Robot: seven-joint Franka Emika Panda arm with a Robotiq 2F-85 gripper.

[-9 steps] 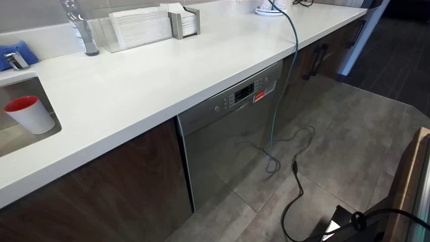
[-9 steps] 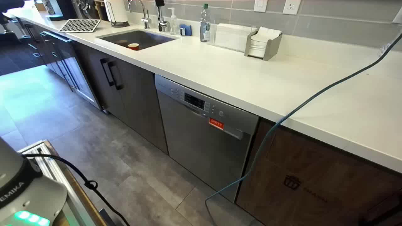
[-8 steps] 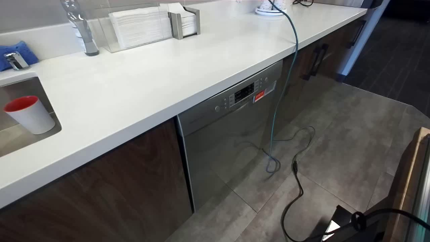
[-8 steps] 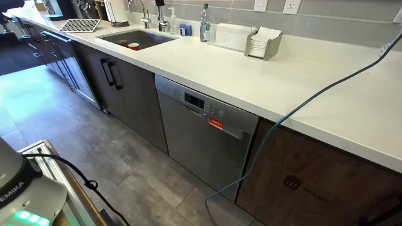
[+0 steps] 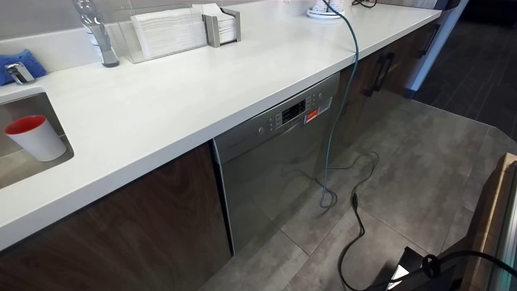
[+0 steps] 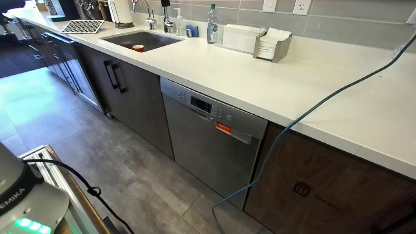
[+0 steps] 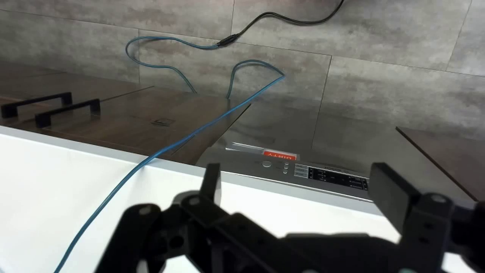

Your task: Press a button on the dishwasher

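Observation:
The dishwasher shows in both exterior views [image 5: 266, 182] [image 6: 204, 139] as a grey steel front under the counter, and upside down in the wrist view [image 7: 348, 140]. Its top strip holds a black display [image 6: 201, 104], unlit as far as I can see, with small buttons on both sides. A round button [image 7: 266, 163] shows in the wrist view, with three small buttons beside it [image 7: 286, 168]. A red "DIRTY" label [image 6: 224, 127] is below the strip. My gripper [image 7: 295, 170] is open and empty, its fingers apart, pointing toward the control strip. It is outside both exterior views.
A blue cable [image 6: 273, 149] crosses the white counter [image 5: 161, 105], hangs over its edge and reaches the floor. A napkin holder [image 6: 274, 45], a bottle [image 6: 212, 26] and a sink [image 6: 143, 35] with a cup [image 5: 36, 139] are there. Dark wood cabinets [image 5: 121, 226] flank the dishwasher.

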